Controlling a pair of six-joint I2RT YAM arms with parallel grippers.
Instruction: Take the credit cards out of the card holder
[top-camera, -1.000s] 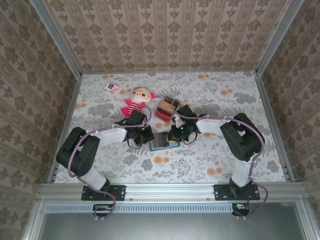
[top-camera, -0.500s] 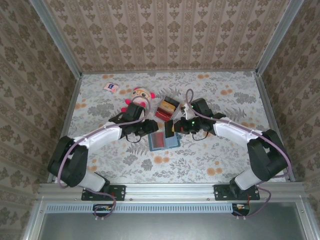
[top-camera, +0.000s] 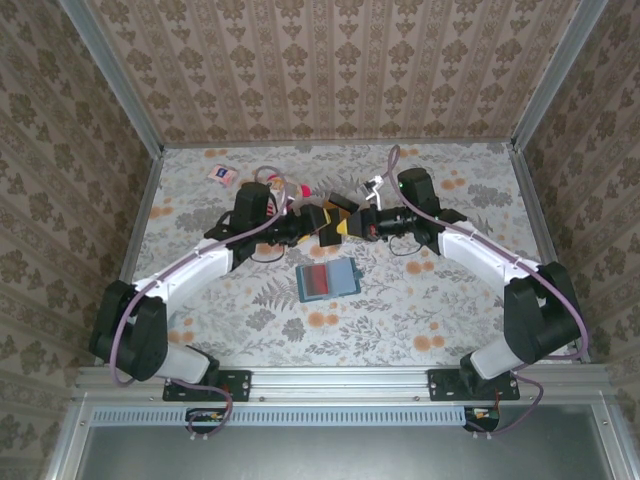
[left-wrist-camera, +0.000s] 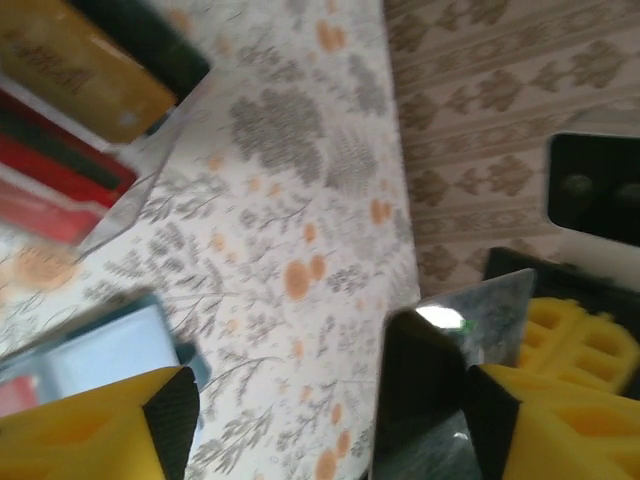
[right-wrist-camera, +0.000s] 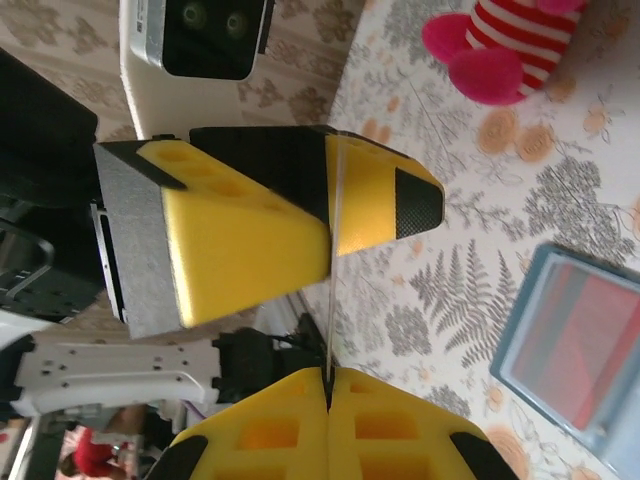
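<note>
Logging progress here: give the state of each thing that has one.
Card holder: lying open, red card still inside.
Right tool: shut on the dark card.
Left tool: open.
Dark card: out of the holder, held in the air.
Card pile: stacked on the table, outside the holder.

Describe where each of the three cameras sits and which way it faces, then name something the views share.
Top external: above and behind the bases, looking down on the table; both arms reach in from the bottom edge.
Left wrist: on the left arm, looking low across the table toward the wall; the open left gripper frames the bottom.
Right wrist: on the right arm, facing the left arm; the right gripper pinches a credit card edge-on.
Shared: all three show the card holder.
</note>
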